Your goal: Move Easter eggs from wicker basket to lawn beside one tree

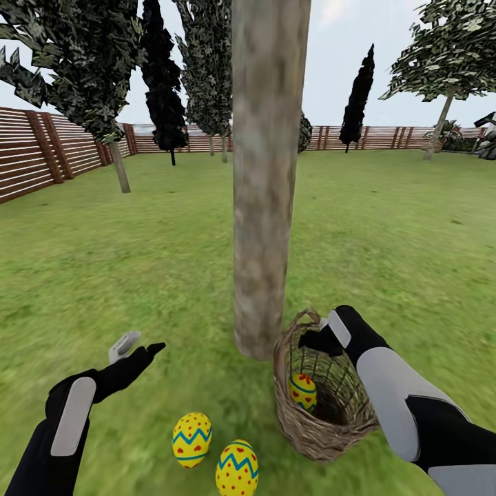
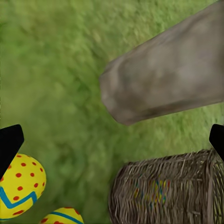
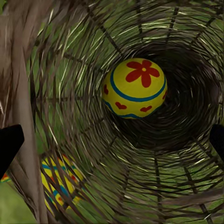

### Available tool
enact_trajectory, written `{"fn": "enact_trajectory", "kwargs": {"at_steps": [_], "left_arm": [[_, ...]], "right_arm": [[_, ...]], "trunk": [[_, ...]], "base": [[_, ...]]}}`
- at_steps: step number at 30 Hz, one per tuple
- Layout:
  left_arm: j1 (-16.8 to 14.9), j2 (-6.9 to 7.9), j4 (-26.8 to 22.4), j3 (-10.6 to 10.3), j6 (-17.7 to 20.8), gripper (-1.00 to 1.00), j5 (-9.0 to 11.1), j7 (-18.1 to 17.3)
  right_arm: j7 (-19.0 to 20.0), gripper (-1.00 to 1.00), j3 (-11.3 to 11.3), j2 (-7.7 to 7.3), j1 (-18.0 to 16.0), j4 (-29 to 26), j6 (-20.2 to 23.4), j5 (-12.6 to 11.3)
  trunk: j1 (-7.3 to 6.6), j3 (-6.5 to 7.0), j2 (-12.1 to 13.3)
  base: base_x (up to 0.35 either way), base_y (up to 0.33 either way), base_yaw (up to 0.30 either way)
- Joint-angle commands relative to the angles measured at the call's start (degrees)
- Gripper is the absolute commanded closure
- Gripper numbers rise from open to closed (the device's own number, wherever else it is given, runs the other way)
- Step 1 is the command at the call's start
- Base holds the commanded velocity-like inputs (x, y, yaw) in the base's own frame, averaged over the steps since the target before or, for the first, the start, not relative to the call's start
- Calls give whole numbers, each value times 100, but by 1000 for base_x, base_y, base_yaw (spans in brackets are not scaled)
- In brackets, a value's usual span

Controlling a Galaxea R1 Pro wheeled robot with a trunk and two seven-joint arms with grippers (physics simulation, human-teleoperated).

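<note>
At the foot of the tree (image 1: 265,207), I have two Easter eggs (image 1: 192,439) lying on the lawn (image 1: 386,234), side by side and close to the trunk. The third egg (image 3: 134,87), the one with the red flower in a blue ring, sits deep in the wicker basket (image 1: 303,427), which stands upright just beside the trunk.

My right tool (image 1: 324,339) is at the basket's rim, aimed down the mouth; its black tips sit at either edge of the right wrist view, so it is spread wide and holds nothing. The left tool (image 1: 134,348) hovers over bare grass, also wide and empty.

I judge the risk is the weave: reaching in, a tip may snag the twigs or handle and shove the basket. A nudge could roll the egg aside, or push the basket into the two placed eggs.
</note>
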Motion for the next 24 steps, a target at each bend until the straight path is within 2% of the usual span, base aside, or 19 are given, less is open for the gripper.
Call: {"fn": "enact_trajectory", "kwargs": {"at_steps": [1, 3, 9, 15, 24], "left_arm": [[-3, 3, -6, 5, 36, -100, 63, 59], [-3, 14, -8, 14, 49, -100, 95, 66], [-3, 14, -172, 9, 59, -100, 110, 73], [-3, 16, -191, 8, 62, -100, 110, 75], [-3, 17, -202, 8, 65, -100, 110, 69]], "right_arm": [[-61, -100, -26, 3, -3, -6, 3, -60], [-62, -100, -30, -1, -3, -2, -11, -59], [-62, -100, -48, 10, -3, 0, -25, -64], [-62, -100, -52, -22, -3, 10, -188, -45], [-58, -100, -30, -22, -3, 18, -193, -41]], "trunk": [[-1, -6, -2], [-1, -6, -2], [15, -139, -10], [30, -271, -18], [53, -471, -30]], "base": [[24, 10, 0], [13, 5, 0], [1, 0, 0], [0, 0, 0], [0, 0, 0]]}}
